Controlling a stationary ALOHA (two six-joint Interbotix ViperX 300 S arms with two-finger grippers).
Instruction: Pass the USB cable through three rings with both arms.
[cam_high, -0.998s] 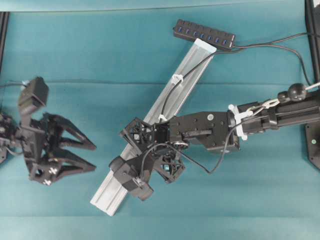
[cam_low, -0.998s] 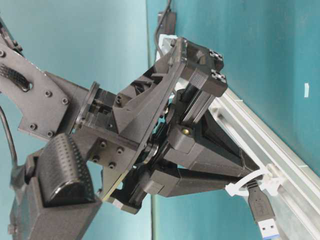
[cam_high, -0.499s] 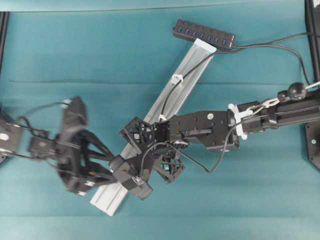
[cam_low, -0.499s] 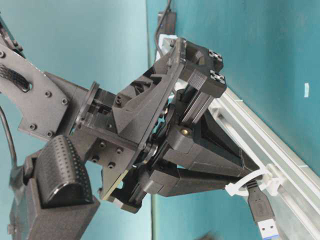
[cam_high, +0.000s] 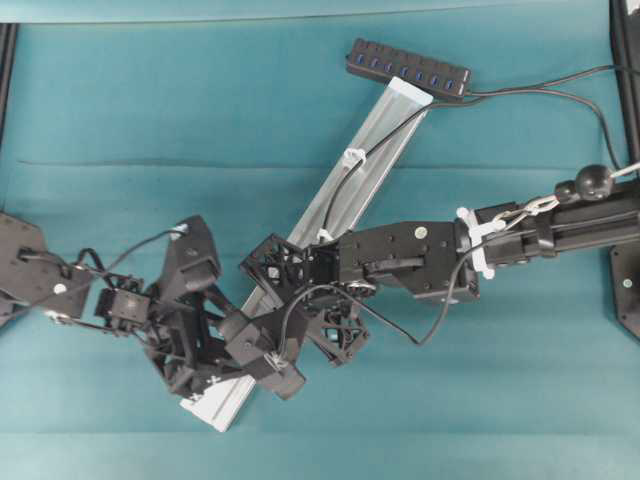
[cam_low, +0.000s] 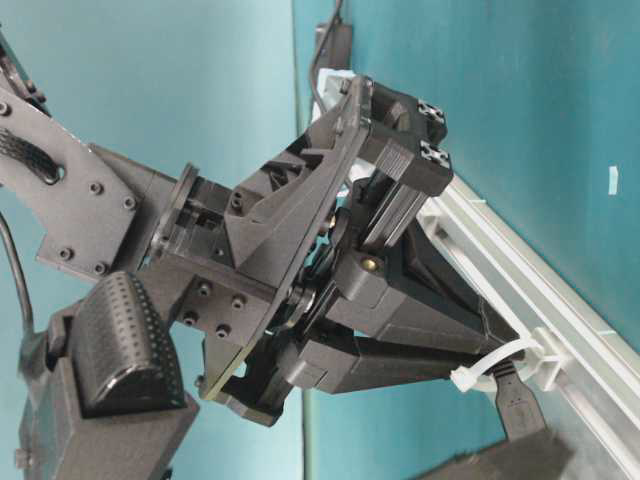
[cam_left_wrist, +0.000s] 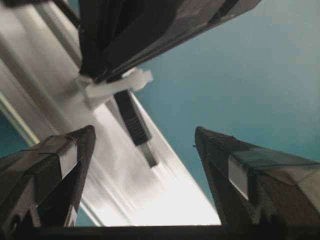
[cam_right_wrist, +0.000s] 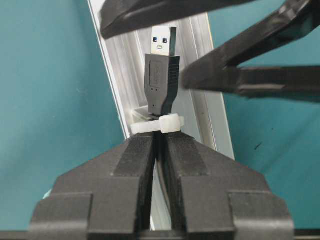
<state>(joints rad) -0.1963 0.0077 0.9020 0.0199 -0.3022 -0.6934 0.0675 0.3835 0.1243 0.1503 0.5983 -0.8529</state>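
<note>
Right claw (cam_right_wrist: 159, 150): it was pinched shut on the USB cable (cam_high: 345, 185) just behind the plug, right at the third ring (cam_right_wrist: 157, 123).
USB plug (cam_right_wrist: 162, 75): it had poked through that ring and stuck out past it over the silver rail (cam_high: 375, 150), silver tip free.
Left claw (cam_left_wrist: 145, 145): spread wide, one finger on each side of the plug, not touching it.
Cable run: from the black hub (cam_high: 408, 68) at the far end of the rail it passed down the rail through the far ring (cam_high: 353, 157) and the middle ring (cam_high: 325, 237), judging from the overhead view.
Progress: probably the handover step, with the plug through and waiting to be taken.
Risk one: the left claw could close off-centre and knock the plug sideways, since only a short stub shows.
Risk two: if the right claw let go first, the cord might spring back through the ring.
Risk three: the two claws were crowded close together above the desk (cam_high: 150, 100), so a collision looked possible.
</note>
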